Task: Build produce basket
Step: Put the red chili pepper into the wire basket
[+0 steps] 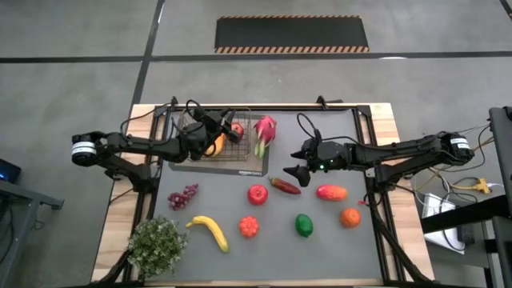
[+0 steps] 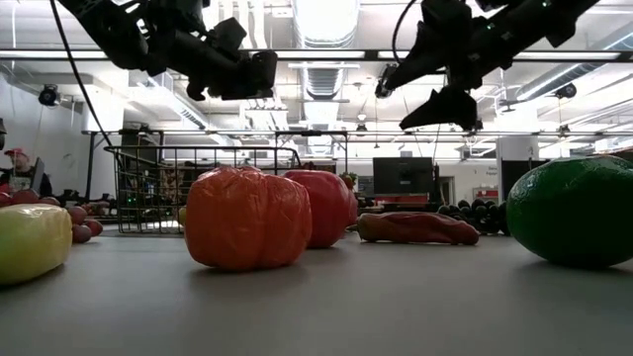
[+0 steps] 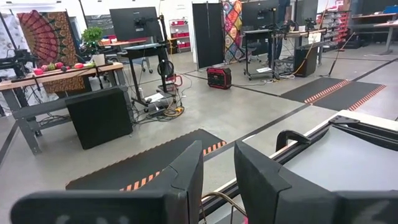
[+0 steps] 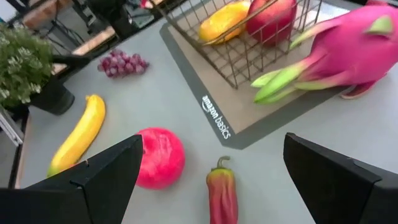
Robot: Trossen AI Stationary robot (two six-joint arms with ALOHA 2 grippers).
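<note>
The plant point(image 1: 157, 243) stands at the near left corner of the table. Just right of it lie the grapes point(image 1: 182, 196) and the banana point(image 1: 210, 231). At the far left the left gripper point(image 1: 210, 126) hovers over the basket point(image 1: 214, 142); its fingers point(image 3: 180, 180) stand a narrow gap apart and hold nothing. The basket sits on a dark mat point(image 1: 240, 166) and holds a mango point(image 4: 224, 22) and an apple point(image 4: 272, 18). The dragon fruit point(image 1: 265, 132) lies just right of the basket, on the mat. Nearer are a red fruit point(image 1: 257, 194), an orange-red one point(image 1: 249, 227) and a chili point(image 1: 285, 186). The right gripper point(image 1: 294, 164) hangs wide open and empty above the chili. Farther right lie a green fruit point(image 1: 304, 225), a second mango point(image 1: 331, 192) and an orange point(image 1: 350, 217).
</note>
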